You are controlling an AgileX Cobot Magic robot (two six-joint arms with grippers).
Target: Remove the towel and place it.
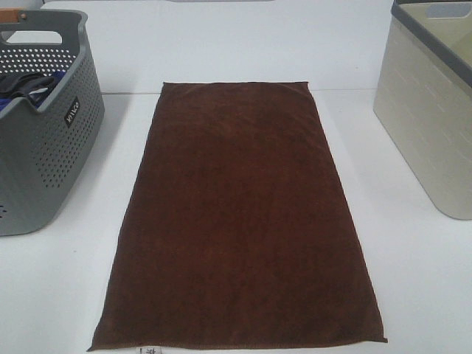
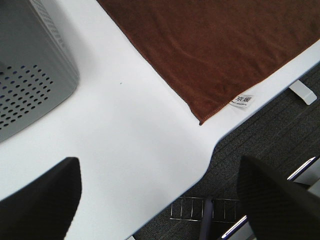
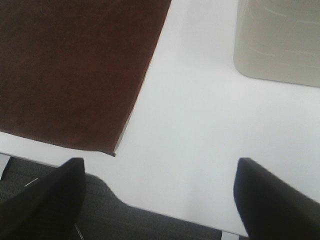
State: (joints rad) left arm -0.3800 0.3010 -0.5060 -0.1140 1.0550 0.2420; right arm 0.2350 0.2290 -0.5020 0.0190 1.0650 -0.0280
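The dark brown towel lies flat and spread out on the middle of the white table, its long side running from the near edge to the far edge. A small white label sticks out at its near hem. In the left wrist view my left gripper is open above the table's near edge, apart from the towel's near-left corner. In the right wrist view my right gripper is open over bare table beside the towel's near-right corner. Neither gripper shows in the high view.
A grey perforated basket with dark cloths inside stands at the left, also in the left wrist view as the grey basket. A cream bin stands at the right, seen as the cream bin in the right wrist view. Grey carpet lies below the table edge.
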